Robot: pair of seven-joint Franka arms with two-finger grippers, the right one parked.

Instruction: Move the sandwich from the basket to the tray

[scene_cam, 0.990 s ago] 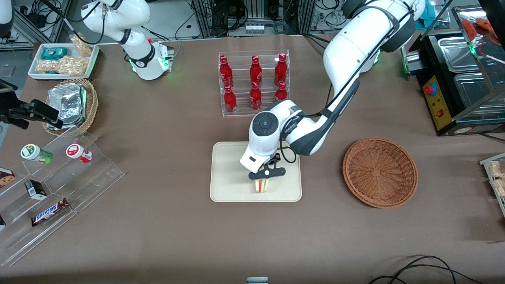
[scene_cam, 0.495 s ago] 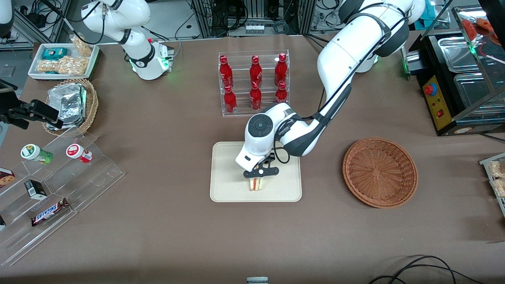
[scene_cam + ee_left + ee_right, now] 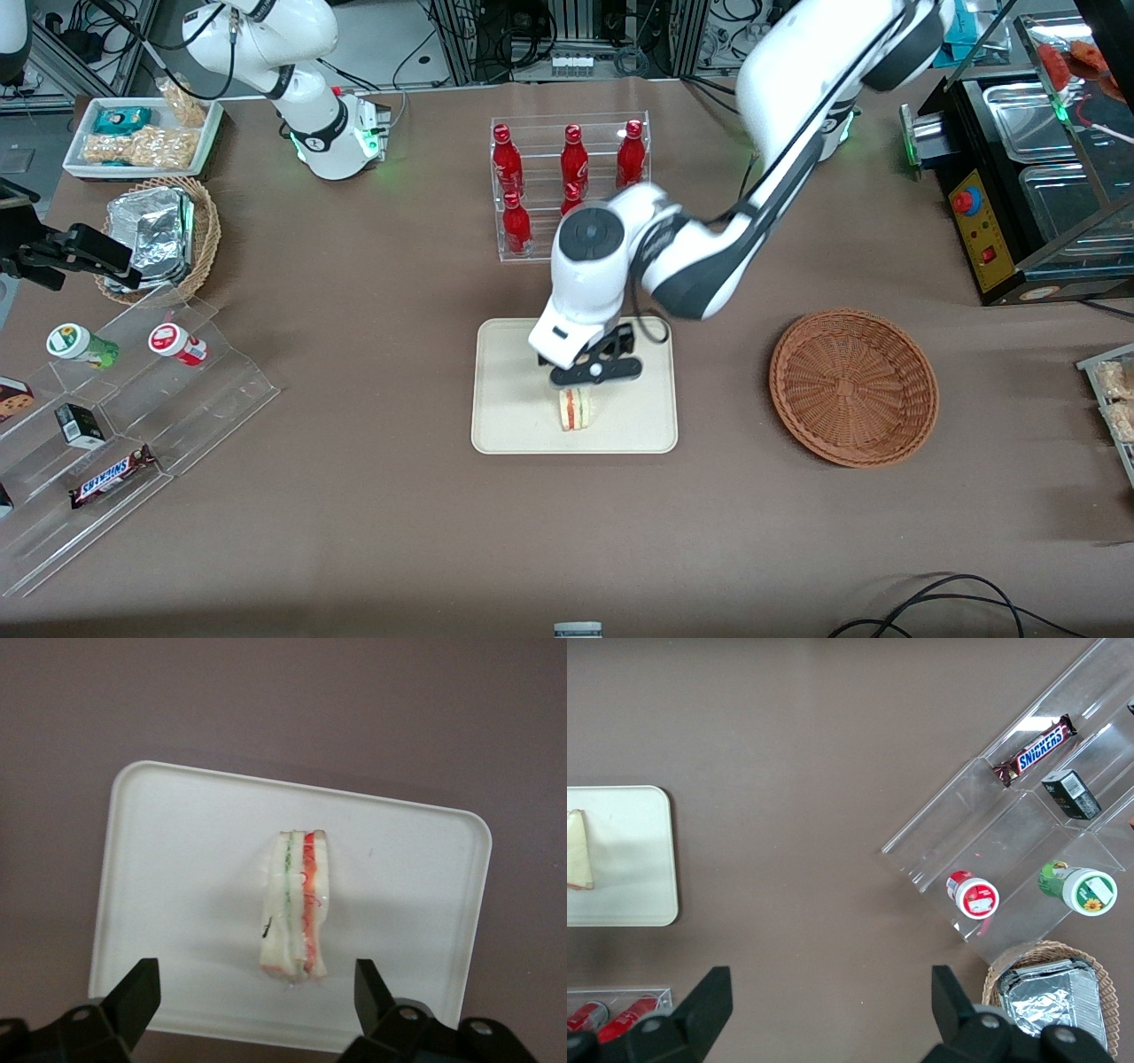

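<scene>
The sandwich (image 3: 576, 409), a pale bread wedge with red and green filling, stands on edge on the cream tray (image 3: 514, 425), near the tray's middle. It also shows in the left wrist view (image 3: 297, 908) on the tray (image 3: 177, 859). My left gripper (image 3: 592, 377) hangs open and empty well above the sandwich, not touching it; its dark fingertips (image 3: 137, 988) stand wide apart on either side. The reddish-brown wicker basket (image 3: 853, 386) lies empty toward the working arm's end of the table.
A clear rack of red bottles (image 3: 571, 182) stands farther from the front camera than the tray. A clear stepped shelf (image 3: 133, 390) with snacks, a tan basket of foil packs (image 3: 159, 235) and a white snack tray (image 3: 142, 137) lie toward the parked arm's end.
My left gripper has let go of the sandwich and risen above it. The sandwich stays on the tray.
</scene>
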